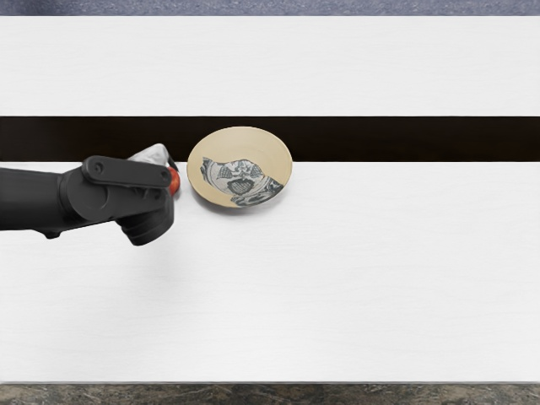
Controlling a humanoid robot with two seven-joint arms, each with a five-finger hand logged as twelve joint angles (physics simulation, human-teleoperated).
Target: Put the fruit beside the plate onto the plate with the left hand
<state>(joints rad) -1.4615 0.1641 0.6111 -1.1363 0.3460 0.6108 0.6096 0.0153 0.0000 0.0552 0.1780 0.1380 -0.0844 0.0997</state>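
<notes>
The left hand (135, 201), black and blocky, comes in from the left edge over the white table (354, 278) and sits over the fruit (173, 179). Only 1 small red sliver of the fruit shows, at the hand's right side. It is just beside the left rim of the tan, patterned plate (272, 153), not on it. Whether the hand grips the fruit or merely covers it cannot be told. A pale grey shape (150, 155) peeks out behind the hand, against the dark band (405, 139) crossing the table
</notes>
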